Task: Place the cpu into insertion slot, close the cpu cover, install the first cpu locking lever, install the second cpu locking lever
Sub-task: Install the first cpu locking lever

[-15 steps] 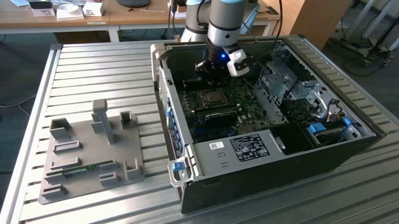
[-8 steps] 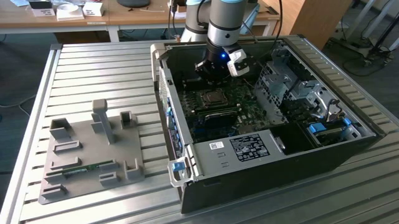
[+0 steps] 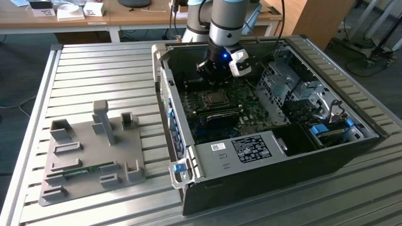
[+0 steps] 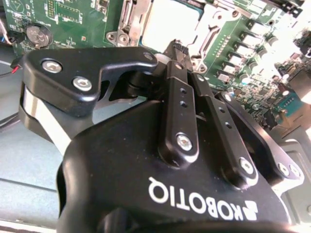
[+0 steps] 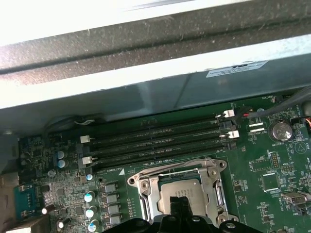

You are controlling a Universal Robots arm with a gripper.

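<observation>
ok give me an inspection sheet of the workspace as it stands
surface: slatted metal table, carrying an open computer case.
job's things: cpu seated in the insertion slot, cpu cover down around it.
clutter: grey fixture tray holding a green memory stick.
grippers: gripper over the socket, fingers together, holding nothing.
cables: red and black wires beside the memory slots.
surroundings: wooden desk behind the table.
</observation>
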